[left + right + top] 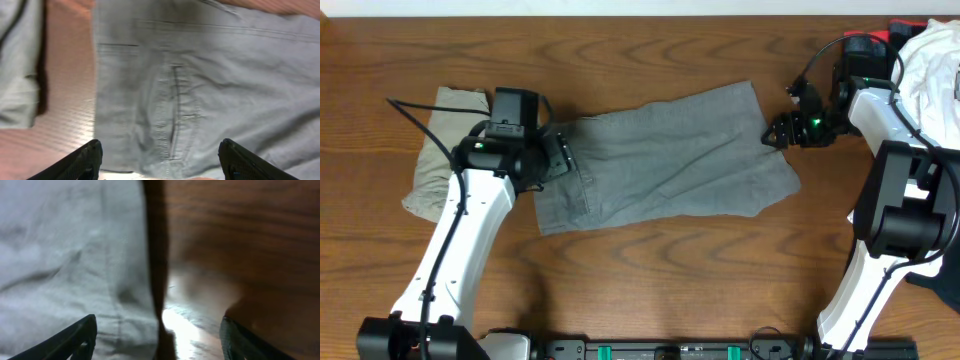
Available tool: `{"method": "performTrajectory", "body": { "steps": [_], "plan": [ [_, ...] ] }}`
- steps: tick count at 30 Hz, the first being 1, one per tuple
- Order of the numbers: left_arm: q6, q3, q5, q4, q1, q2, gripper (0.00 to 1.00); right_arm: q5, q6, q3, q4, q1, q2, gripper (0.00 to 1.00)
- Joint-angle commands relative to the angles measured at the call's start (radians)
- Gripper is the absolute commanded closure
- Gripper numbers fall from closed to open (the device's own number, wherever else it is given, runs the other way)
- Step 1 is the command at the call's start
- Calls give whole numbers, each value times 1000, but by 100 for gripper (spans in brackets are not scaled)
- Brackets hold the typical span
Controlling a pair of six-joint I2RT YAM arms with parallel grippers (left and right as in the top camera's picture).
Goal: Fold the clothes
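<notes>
Grey shorts (pixel 665 155) lie flat and folded in half at frame centre, khaki shorts (pixel 432 175) seemingly already folded at left; left gripper (pixel 558 155) and right gripper (pixel 772 130), jaws apart, hover at its two ends.

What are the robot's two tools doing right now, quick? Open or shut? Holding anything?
Left tool: open, holding nothing, over the grey shorts.
Right tool: open, holding nothing, at the edge of the grey shorts.
</notes>
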Motion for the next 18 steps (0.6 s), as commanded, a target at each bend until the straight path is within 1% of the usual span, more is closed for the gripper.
{"method": "performTrajectory", "body": {
  "steps": [1, 4, 7, 8, 12, 15, 18],
  "plan": [
    [-13, -4, -11, -16, 31, 2, 24, -97, -82, -4, -29, 35, 66, 28],
    [-13, -4, -12, -25, 39, 2, 24, -129, -112, -4, -49, 63, 82, 39],
    [-13, -4, -11, -25, 39, 2, 24, -128, -112, -4, -53, 85, 91, 40],
    [-13, -4, -11, -25, 39, 2, 24, -127, -111, -4, -52, 88, 91, 45],
    [-13, -4, -11, -25, 39, 2, 23, -102, -78, -3, -43, 87, 90, 71],
    [-13, -4, -12, -24, 39, 2, 24, -51, -38, -3, -36, 80, 86, 79],
    [-13, -4, -12, -24, 39, 2, 24, -26, -36, -3, -36, 75, 66, 82]
  ]
}}
